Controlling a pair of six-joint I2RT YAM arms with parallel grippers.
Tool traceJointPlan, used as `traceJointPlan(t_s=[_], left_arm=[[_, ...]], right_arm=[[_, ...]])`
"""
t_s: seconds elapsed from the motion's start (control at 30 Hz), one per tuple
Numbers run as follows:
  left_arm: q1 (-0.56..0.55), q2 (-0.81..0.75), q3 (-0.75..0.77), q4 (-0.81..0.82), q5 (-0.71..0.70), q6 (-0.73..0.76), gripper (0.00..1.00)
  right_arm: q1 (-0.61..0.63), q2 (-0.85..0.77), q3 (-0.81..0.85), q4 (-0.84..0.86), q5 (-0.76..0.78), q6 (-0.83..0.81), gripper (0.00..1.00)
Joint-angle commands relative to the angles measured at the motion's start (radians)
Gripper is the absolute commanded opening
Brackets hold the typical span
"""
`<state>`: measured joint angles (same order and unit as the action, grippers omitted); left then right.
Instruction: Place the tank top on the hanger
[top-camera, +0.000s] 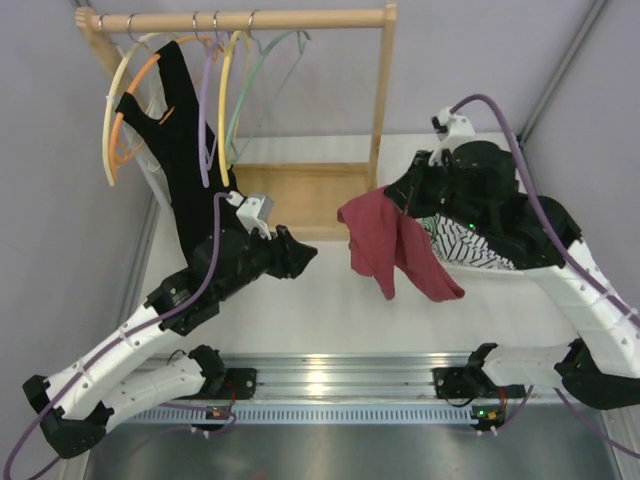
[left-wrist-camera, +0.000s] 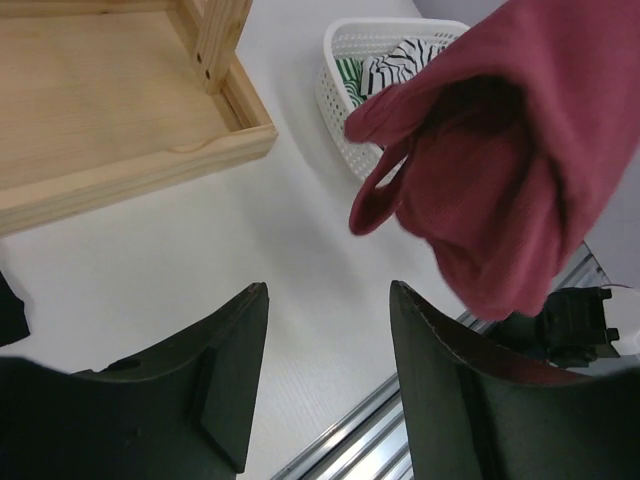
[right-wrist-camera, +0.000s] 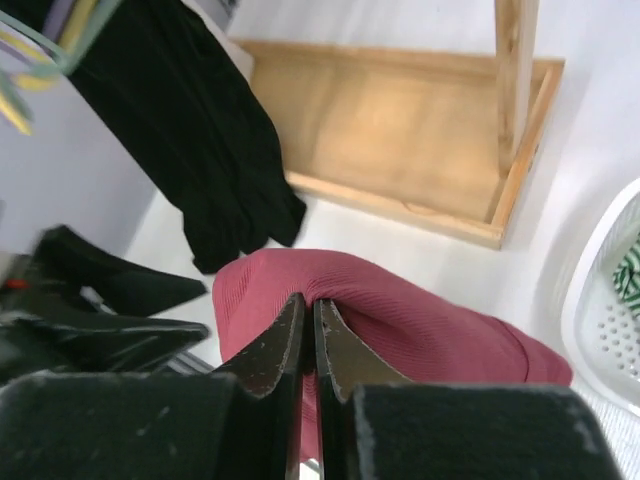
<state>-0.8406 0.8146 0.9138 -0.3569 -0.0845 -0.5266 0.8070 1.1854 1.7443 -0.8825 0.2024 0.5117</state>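
My right gripper (top-camera: 392, 197) is shut on the maroon tank top (top-camera: 390, 245) and holds it hanging in the air above the table, right of centre. In the right wrist view the fabric (right-wrist-camera: 400, 310) is pinched between the closed fingertips (right-wrist-camera: 312, 305). My left gripper (top-camera: 308, 252) is open and empty, just left of the tank top without touching it; the left wrist view shows the tank top (left-wrist-camera: 500, 170) ahead and to the right of its gripper (left-wrist-camera: 328, 292). The lavender hanger (top-camera: 205, 110) hangs on the wooden rack's rail at the back left.
The wooden rack (top-camera: 300, 195) also carries a black garment (top-camera: 185, 150) and yellow (top-camera: 228, 95), orange, cream and pale green hangers (top-camera: 250, 90). A white basket (left-wrist-camera: 345, 85) with striped cloth (top-camera: 465, 240) stands under my right arm. A metal rail (top-camera: 330, 380) runs along the table's near edge.
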Motion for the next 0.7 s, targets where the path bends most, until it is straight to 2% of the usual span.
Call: traceJointPlan(t_s=[0.0, 0.03, 0.07, 0.1, 0.27, 0.3, 0.37, 0.4, 0.5, 0.6, 0.67], left_arm=[[-0.002, -0.020, 0.031, -0.045, -0.034, 0.010, 0.57], [-0.002, -0.017, 0.025, -0.048, -0.035, 0.010, 0.57], [-0.002, -0.012, 0.020, -0.057, -0.038, 0.008, 0.57], [-0.002, -0.003, 0.005, -0.062, -0.041, 0.004, 0.57], [-0.002, 0.000, -0.065, -0.053, -0.051, -0.041, 0.57], [-0.002, -0.003, -0.096, -0.034, -0.046, -0.053, 0.57], [-0.002, 0.001, -0.121, -0.022, -0.040, -0.065, 0.57], [0.000, 0.004, -0.142, -0.019, -0.037, -0.069, 0.57], [-0.002, 0.020, -0.188, -0.001, -0.029, -0.088, 0.57], [-0.002, 0.064, -0.254, 0.054, 0.003, -0.108, 0.57], [-0.002, 0.090, -0.282, 0.123, 0.034, -0.118, 0.56]], right_arm=[[-0.014, 0.057, -0.130, 0.051, -0.037, 0.037, 0.04], [-0.041, 0.081, -0.176, 0.094, -0.096, 0.042, 0.05], [-0.076, 0.091, -0.231, 0.141, -0.256, 0.044, 0.05], [-0.150, 0.100, -0.340, 0.243, -0.317, 0.051, 0.05], [-0.307, 0.230, -0.512, 0.365, -0.434, 0.039, 0.11], [-0.339, 0.244, -0.544, 0.384, -0.442, 0.039, 0.26], [-0.353, 0.267, -0.549, 0.383, -0.439, 0.021, 0.44], [-0.342, 0.261, -0.549, 0.379, -0.407, 0.013, 0.60], [-0.289, 0.186, -0.574, 0.376, -0.322, -0.005, 0.87], [-0.202, 0.099, -0.632, 0.340, -0.206, -0.001, 0.88], [-0.160, 0.022, -0.684, 0.327, -0.141, 0.034, 0.85]])
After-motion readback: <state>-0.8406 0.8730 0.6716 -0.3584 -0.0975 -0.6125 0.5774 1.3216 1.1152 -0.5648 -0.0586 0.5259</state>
